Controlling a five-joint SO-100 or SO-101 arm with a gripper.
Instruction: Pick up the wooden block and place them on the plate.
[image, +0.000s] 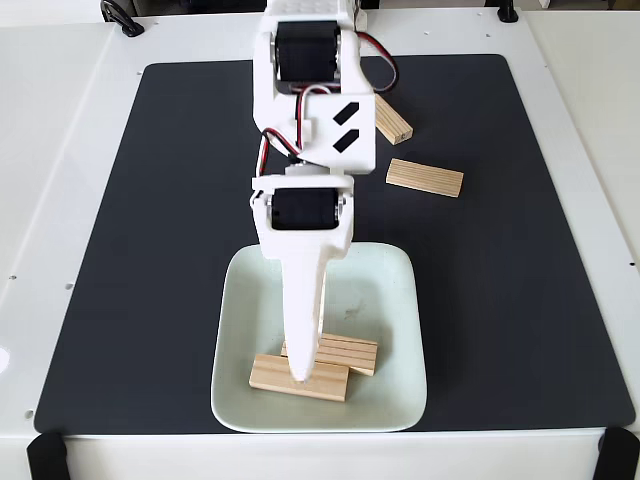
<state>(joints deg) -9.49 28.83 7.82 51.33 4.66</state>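
Note:
The pale mint-white plate (395, 290) sits at the front of the black mat in the fixed view. Two wooden blocks lie on its front part: one (272, 374) near the front rim and another (350, 353) just behind it, partly overlapping. Two more wooden blocks lie on the mat behind the plate, one (425, 178) flat at right of the arm and one (394, 122) partly hidden by the arm. My white gripper (300, 374) points down over the plate with its tip at the front block. Its jaws show as one tapered shape, so the gap between them is hidden.
The black mat (500, 300) covers most of the white table (60, 200). The arm's body rises over the mat's middle and back. Black clamps sit at the table's front corners (45, 455) and back edge (122, 18).

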